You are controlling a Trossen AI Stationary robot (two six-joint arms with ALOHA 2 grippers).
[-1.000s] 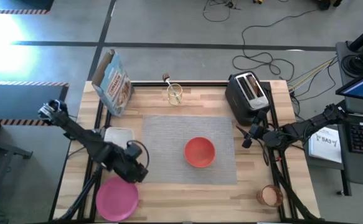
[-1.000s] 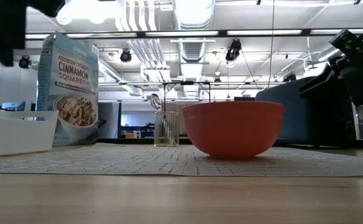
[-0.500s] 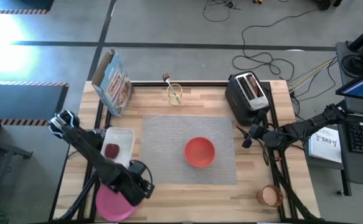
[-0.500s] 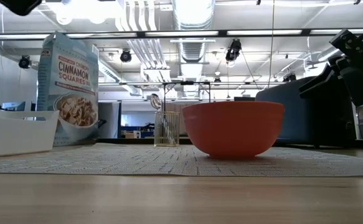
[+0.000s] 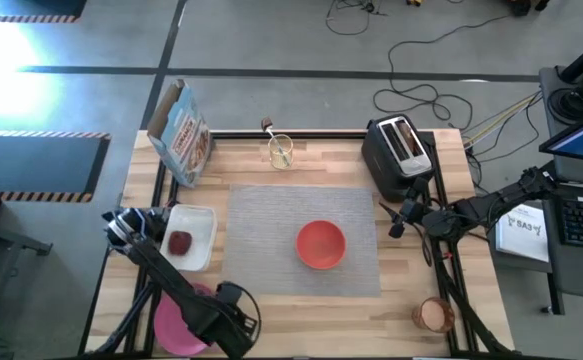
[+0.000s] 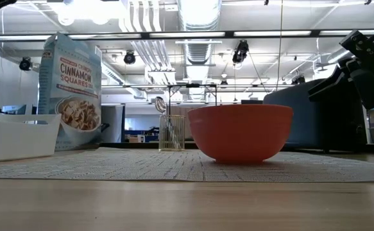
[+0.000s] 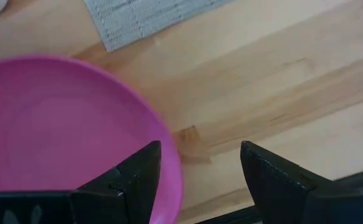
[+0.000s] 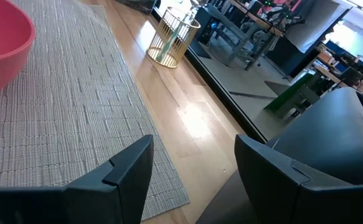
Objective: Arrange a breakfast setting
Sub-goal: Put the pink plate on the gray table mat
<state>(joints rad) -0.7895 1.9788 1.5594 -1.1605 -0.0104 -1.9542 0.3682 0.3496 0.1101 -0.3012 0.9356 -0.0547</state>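
Presently, the scene is set out as follows.

Left claw: the left claw [image 5: 233, 322] is held over the near left corner of the surface [image 5: 411, 290], right at the rim of the pink plate [image 5: 178, 318]; in the left wrist view its two dark fingers [image 7: 145, 169] are spread apart with nothing between them, one finger above the plate's edge.

Right claw: the right claw [image 5: 399, 217] is parked beside the black toaster [image 5: 399, 153], off the right edge of the grey placemat [image 5: 271, 220]; its fingers are seen parted and empty in the right wrist view.

Pink plate: it lies flat on bare wood, near the placemat's near left corner and apart from it. It is judged to be light, stiff and smooth, probably plastic, so a slippery grip is expected.

Hold point: the raised rim is judged the only usable place, one finger being slid under the lip and one set on top. A flat-lying rim leaves little room beneath, so a tilt or a push toward the surface edge may be needed.

Red-orange bowl [image 5: 321, 244]: it is already set on the placemat, right of centre.

Dark-red fruit [image 5: 180, 242]: it rests in the white tray [image 5: 204, 224], left of the placemat.

Gold wire holder [image 5: 280, 150]: it stands behind the placemat, with a spoon handle seemingly rising from it.

Orange-tinted cup [image 5: 433, 315]: it is left at the near right corner.

Cereal box [image 5: 181, 130]: it stands at the far left.
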